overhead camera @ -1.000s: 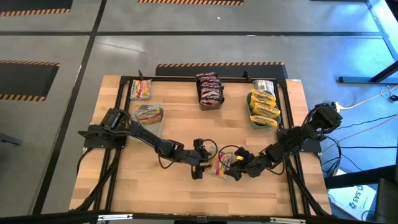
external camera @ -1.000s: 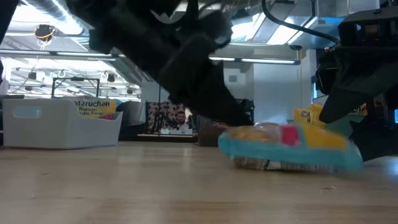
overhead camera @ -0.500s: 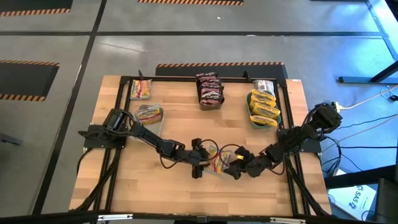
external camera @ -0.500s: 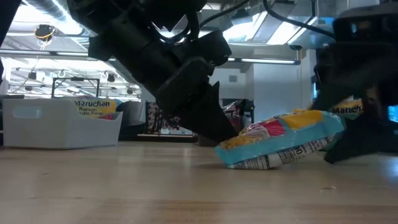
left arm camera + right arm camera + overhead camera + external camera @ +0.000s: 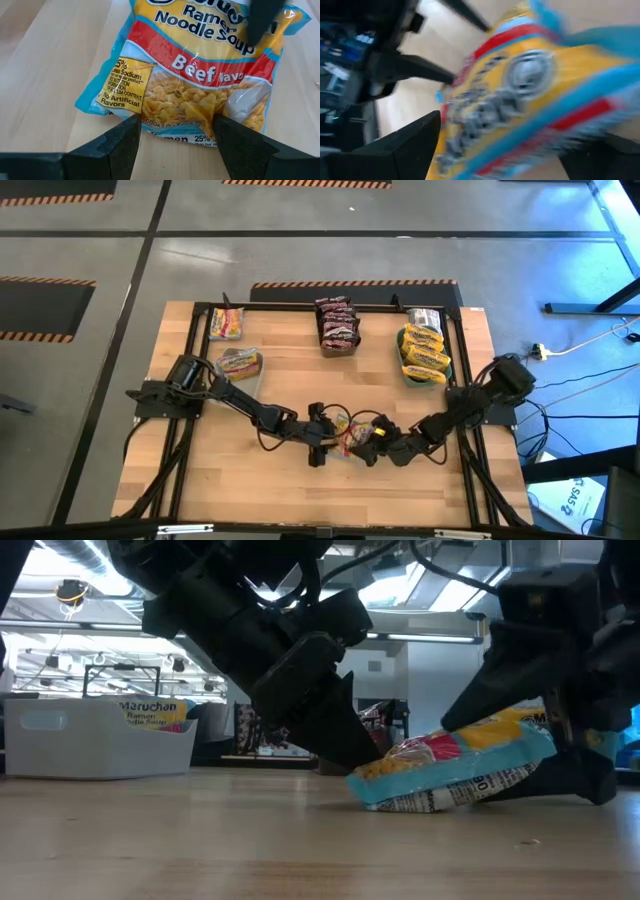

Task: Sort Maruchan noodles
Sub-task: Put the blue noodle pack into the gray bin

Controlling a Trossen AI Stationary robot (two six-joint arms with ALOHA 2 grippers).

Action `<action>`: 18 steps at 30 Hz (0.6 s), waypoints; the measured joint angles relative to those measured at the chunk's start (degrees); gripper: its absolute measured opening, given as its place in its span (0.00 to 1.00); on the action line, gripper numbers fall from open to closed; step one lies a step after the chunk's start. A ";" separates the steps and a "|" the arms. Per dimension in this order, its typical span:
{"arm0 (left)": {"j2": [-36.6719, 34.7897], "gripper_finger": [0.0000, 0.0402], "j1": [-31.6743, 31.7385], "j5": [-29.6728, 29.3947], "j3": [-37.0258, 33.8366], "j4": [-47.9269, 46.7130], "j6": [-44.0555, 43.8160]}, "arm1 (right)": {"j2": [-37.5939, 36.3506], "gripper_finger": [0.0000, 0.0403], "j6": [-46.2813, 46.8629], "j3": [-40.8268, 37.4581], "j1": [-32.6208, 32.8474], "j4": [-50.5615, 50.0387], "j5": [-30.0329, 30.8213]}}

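On the wooden table (image 5: 300,380), both dark arms meet near the front centre over a single beef-flavour ramen packet (image 5: 455,770), while sorted packets sit at the far edge: dark ones in a middle bin (image 5: 337,326), yellow ones in the green dish (image 5: 424,352), others at the far left (image 5: 227,324). The left gripper (image 5: 322,430) stands with fingers spread, straddling the packet's near short edge, which rests on the wood. The right gripper (image 5: 378,442) is also fully spread and clasps nothing, one finger seemingly under the packet's far end, propping it tilted off the table. The packet's long axis runs from one gripper to the other, label side up, its Beef banner crosswise. The likely risk: with neither gripper clamped, the glossy wrapper could slide off the right finger and drop flat, or skid away should the left fingers close on the thin edge.
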 joint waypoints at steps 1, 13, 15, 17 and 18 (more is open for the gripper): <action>0.00 0.60 0.00 0.00 0.00 0.02 -0.02 | 0.83 0.87 -1.24 0.67 0.00 0.96 -0.13; -1.15 0.60 -0.04 1.21 -0.01 -1.60 0.24 | 1.98 0.44 -12.41 2.82 0.15 0.04 2.49; -2.97 0.60 -0.04 1.90 -0.02 -4.53 0.22 | 1.69 0.37 -14.65 2.87 0.15 0.07 2.47; -5.83 0.60 -0.23 2.08 -0.07 -8.72 -0.09 | 0.89 0.30 -17.38 2.87 0.13 0.04 2.00; -7.30 0.60 -0.41 2.07 -0.07 -10.39 -0.43 | 0.31 0.28 -18.90 2.87 0.13 -0.20 1.67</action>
